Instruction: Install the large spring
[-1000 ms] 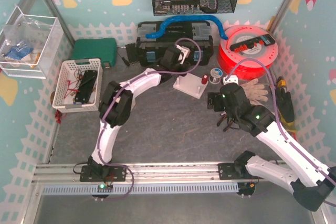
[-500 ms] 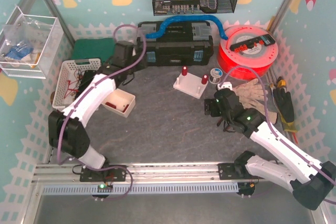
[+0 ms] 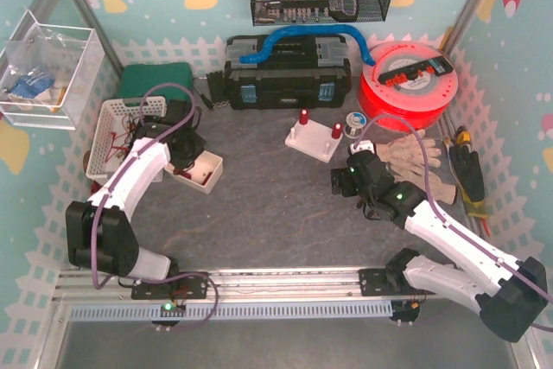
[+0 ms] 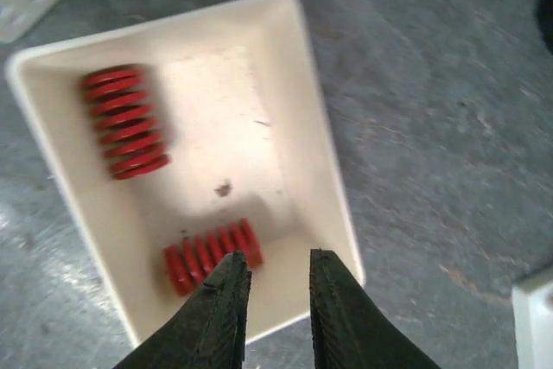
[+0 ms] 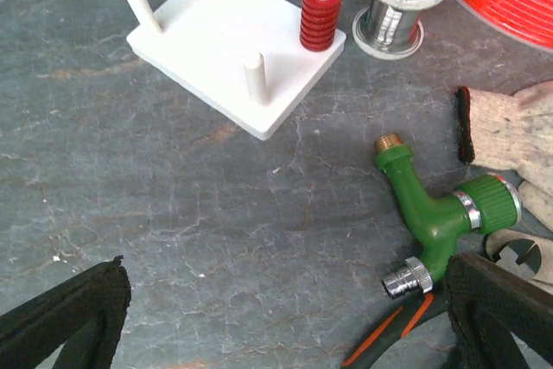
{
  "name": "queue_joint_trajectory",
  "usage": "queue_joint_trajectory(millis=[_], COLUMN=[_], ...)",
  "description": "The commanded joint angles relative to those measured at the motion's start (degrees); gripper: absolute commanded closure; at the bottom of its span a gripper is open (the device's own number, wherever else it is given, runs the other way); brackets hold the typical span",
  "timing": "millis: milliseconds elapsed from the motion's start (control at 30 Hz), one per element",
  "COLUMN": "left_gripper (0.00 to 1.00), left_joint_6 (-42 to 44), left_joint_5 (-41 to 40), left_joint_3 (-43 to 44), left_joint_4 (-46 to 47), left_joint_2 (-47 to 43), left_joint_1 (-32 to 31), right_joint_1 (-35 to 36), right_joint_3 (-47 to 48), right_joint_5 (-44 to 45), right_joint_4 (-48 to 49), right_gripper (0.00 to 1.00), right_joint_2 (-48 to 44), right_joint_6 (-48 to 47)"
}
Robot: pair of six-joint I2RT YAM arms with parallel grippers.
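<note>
Swinging over from the far middle of the bench, my left arm has brought the left gripper (image 4: 278,258) above the white tray (image 4: 321,136) near the left edge. Its jaws stand only narrowly parted, with nothing between them. I take this move as the start of the pick: the reach is made, the grasp is not.

The large spring (image 4: 125,121) lies on its side in the tray's corner farthest from the jaws. Its long axis lies flat on the tray floor and runs along the wall beside it, so the coils present side-on to the wrist camera. A small spring (image 4: 212,257) lies crosswise just under the fingertips. I must pass over it.

My right gripper (image 5: 285,317) hangs spread wide and empty near the right edge, facing the peg board (image 5: 238,49) toward the far edge. Two of the board's pegs already carry springs and two are bare.
</note>
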Motion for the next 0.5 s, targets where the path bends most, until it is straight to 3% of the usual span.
queue_joint_trajectory(millis=[0,200,400,467], left_gripper=[0.75,0.75,0.63,0.6], left_joint_6=[-7.57,-12.55,-14.68,-11.78], left_joint_5=[-2.27,-4.35,-3.87,-3.13], left_joint_3=[1.28,2.6,-0.16,-2.19], left_joint_4=[-7.83,-14.67,-14.5,-11.15], left_joint_2=[1.1,2.7,1.76,2.34], left_joint_1=[1.88,2.3,2.3,2.3], right_joint_1=[-0.38,-0.98,-1.93,-2.13], right_joint_3=[-2.51,-3.64,-3.45,-3.1], right_joint_5=[0.0,0.96,1.17,1.1], right_joint_4=[2.64,2.65,2.82,2.82], right_gripper=[0.02,0.02,0.02,0.02], right_joint_2=[-1.92,-4.17,-4.46,-4.3], right_joint_6=[-2.08,-4.69,-6.51,-6.63])
